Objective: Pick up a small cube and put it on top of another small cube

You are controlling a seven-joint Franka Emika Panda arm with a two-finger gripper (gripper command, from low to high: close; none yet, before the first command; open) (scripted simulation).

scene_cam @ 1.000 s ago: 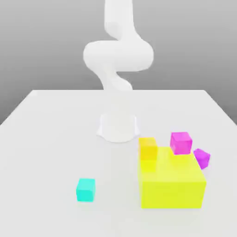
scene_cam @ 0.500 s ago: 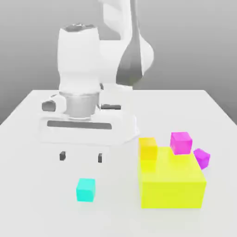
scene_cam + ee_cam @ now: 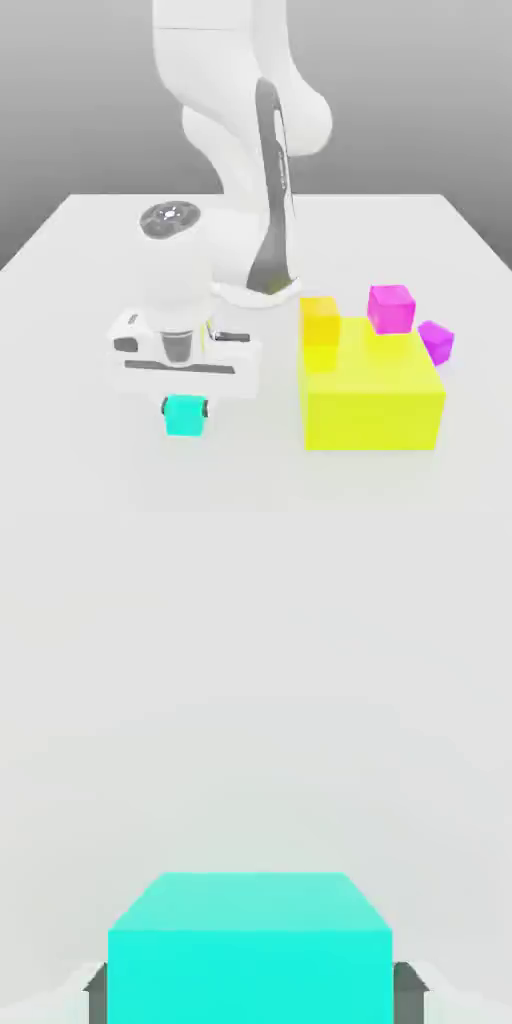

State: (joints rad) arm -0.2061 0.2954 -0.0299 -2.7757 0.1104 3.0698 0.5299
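**Gripper astride the cyan cube on the table**

The gripper (image 3: pixel 185 406) is down at the table (image 3: pixel 90 250), its two dark fingertips (image 3: pixel 164 407) standing one on each side of the small cube (image 3: pixel 185 416). In the hand view the small cube (image 3: pixel 250 952) sits between the dark fingertips (image 3: pixel 97 990), which appear just at its two flanks; whether they press on it or stand a hair apart cannot be told, so the jaws look spread about the cube's width around it. The cube rests on the white table surface, upright and square to the fingers.

The white hand body sits directly above the cube, at its 12 o'clock in the exterior view, and the arm (image 3: pixel 240 120) rises behind it toward the far side of the table.

At about 2 o'clock from the cyan cube, well apart from it, another small cube (image 3: pixel 320 320), orange-yellow, lies on top of the far-left corner of the big yellow block (image 3: pixel 372 395), which is at the cyan cube's 3 o'clock. A magenta cube (image 3: pixel 391 307) sits at the block's far edge, at its 12 o'clock. A second magenta cube (image 3: pixel 437 342) lies by the block's far-right corner, at about 2 o'clock from it.
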